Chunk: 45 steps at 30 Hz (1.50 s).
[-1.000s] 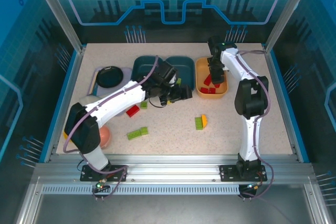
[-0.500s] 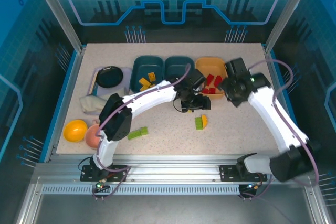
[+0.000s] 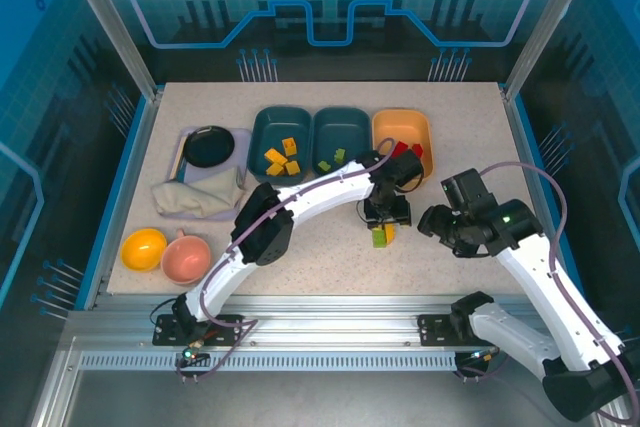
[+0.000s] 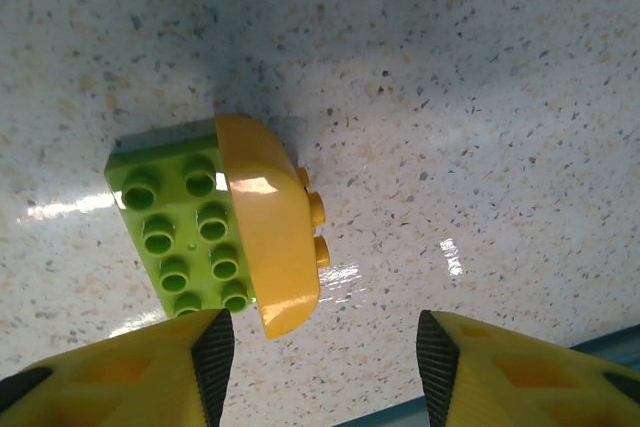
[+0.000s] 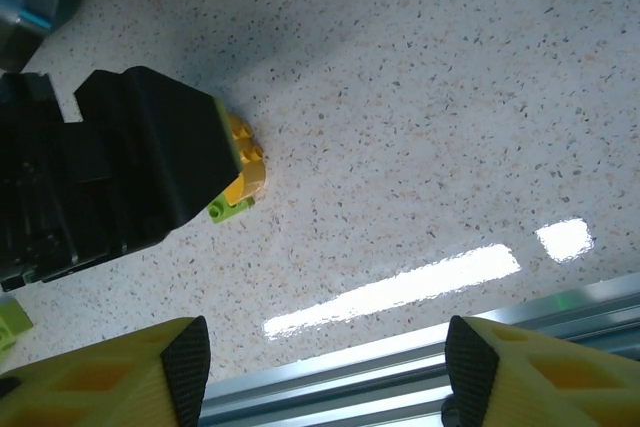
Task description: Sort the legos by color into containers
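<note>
In the middle of the top view, a bit right of center, my left gripper [image 4: 322, 339] hangs over two of the bricks I see out on the table [image 3: 480, 147]. They are a green brick [image 4: 180, 242] and a yellow brick [image 4: 268, 227], touching side by side. I cannot tell if they are clicked together or just pushed close. In the left wrist view the fingers [image 4: 130, 377] are spread wide at the bottom edge with nothing between them. The pair lies just above the gap, so I think the arm is lined up to come down on them. I would aim for the yellow one, since it lies nearer the middle of the gap. My right gripper [image 5: 325, 347] sits to the right of the bricks, partly open and holding nothing. I guess it is there so the arms do not bump. Along the top of the top view, the left teal tray [image 3: 257, 137] holds yellow bricks [image 3: 282, 157]. The middle teal tray [image 3: 342, 115] holds green bricks [image 3: 332, 160], and the orange tray [image 3: 402, 117] holds red bricks [image 3: 400, 152]. If the two are stuck, one lift may carry both, and one would land in the wrong tray.
</note>
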Available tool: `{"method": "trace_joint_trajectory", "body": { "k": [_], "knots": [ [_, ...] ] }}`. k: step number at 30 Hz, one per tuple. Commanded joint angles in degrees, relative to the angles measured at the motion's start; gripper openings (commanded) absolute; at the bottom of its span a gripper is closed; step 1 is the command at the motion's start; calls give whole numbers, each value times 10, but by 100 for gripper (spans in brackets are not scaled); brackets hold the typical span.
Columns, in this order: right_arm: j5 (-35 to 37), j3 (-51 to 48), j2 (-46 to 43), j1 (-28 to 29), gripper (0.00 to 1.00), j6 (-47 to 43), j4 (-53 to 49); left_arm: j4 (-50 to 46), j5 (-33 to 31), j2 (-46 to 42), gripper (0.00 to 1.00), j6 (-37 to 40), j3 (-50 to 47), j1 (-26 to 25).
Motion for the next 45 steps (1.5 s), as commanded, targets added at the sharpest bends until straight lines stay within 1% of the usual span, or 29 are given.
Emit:
{"method": "trace_joint_trajectory", "body": {
  "k": [1,6,13,17,18,22,27,33,36,37,39,41,45],
  "knots": [
    [-11,-6,-10,7,66,-20,-14,-74,-26,24,54,-24,35,-5],
    [-12,-12,-18,7,66,-22,-10,-67,-23,34,49,-32,39,-5],
    [-11,-15,-34,6,66,-25,-16,-75,-24,65,47,-37,74,-8],
    [-10,-21,-45,7,66,-24,-22,-78,-27,77,39,-36,87,-8],
    [-11,-23,-49,7,66,-23,-24,-80,-29,80,39,-36,92,-8],
    [-10,-25,-60,7,66,-21,-31,-89,-34,92,38,-35,107,-8],
    [-9,-30,-73,7,66,-18,-37,-89,-35,102,35,-35,119,-8],
    [-13,-34,-83,7,66,-16,-40,-94,-32,115,37,-31,128,-8],
    [-13,-36,-88,7,66,-15,-41,-93,-30,119,36,-31,133,-8],
    [-13,-37,-89,7,66,-14,-40,-93,-30,120,34,-31,135,-8],
    [-17,-41,-91,7,66,-14,-37,-91,-29,120,27,-30,137,-7],
    [-19,-45,-93,6,66,-15,-33,-90,-30,117,21,-28,140,-7],
    [-27,-47,-103,7,66,-28,-16,-87,-39,95,16,-26,140,-7]
  ]
}}
